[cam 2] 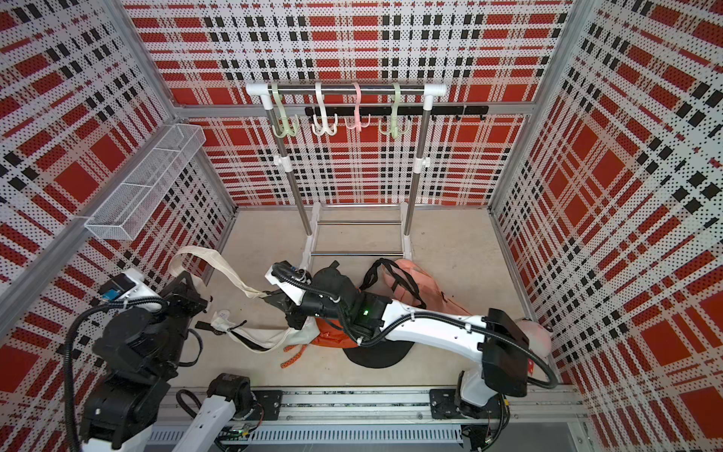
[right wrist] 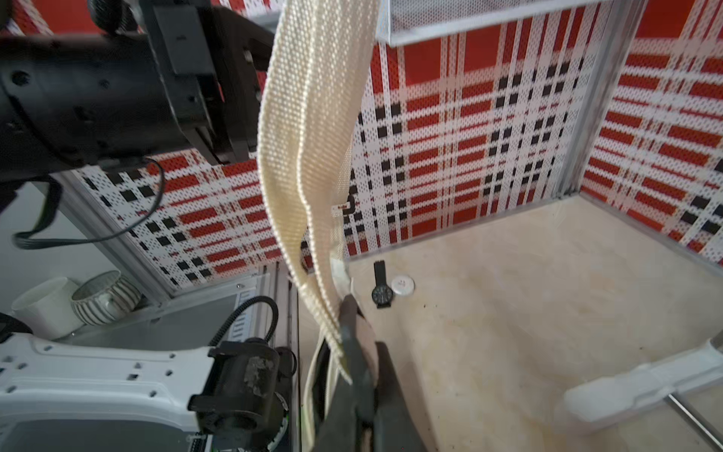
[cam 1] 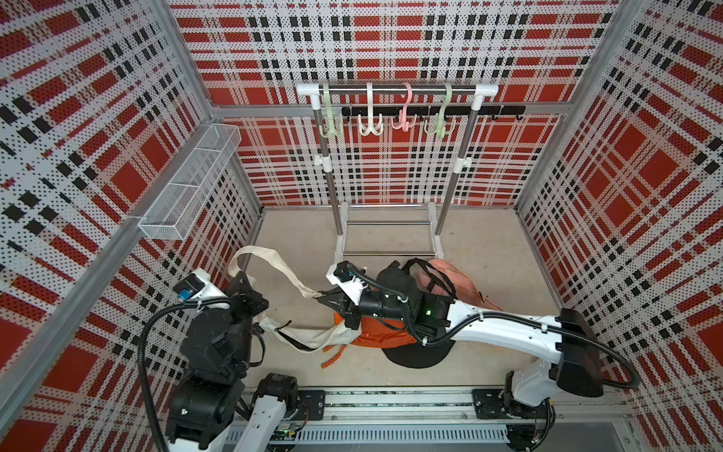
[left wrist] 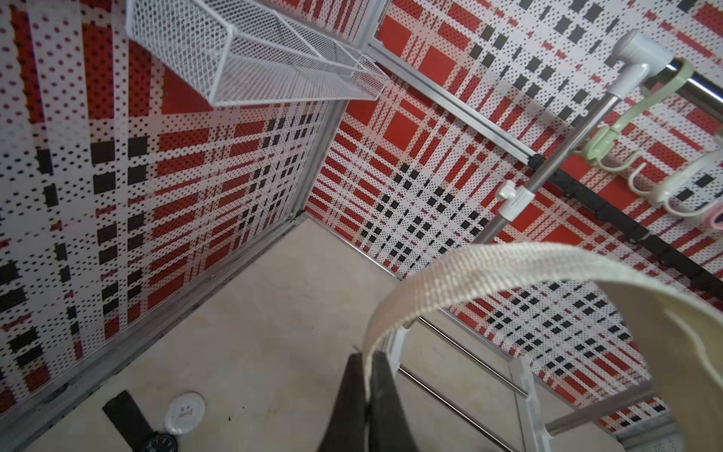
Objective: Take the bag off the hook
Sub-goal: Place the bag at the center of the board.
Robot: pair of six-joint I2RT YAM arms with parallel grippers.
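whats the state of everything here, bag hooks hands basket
tote bag: off the hooks, hanging from both hands
strap: raised, stretched between both hands
left hand: shut on strap
right hand: shut on strap
hooks: all four bare
wire basket: looks empty

The cream canvas tote bag [cam 1: 309,336] hangs from both grippers above the beige counter [cam 1: 489,254], its woven webbing strap [cam 1: 281,266] looped upward, well apart from the pastel plastic hooks [cam 1: 369,117].
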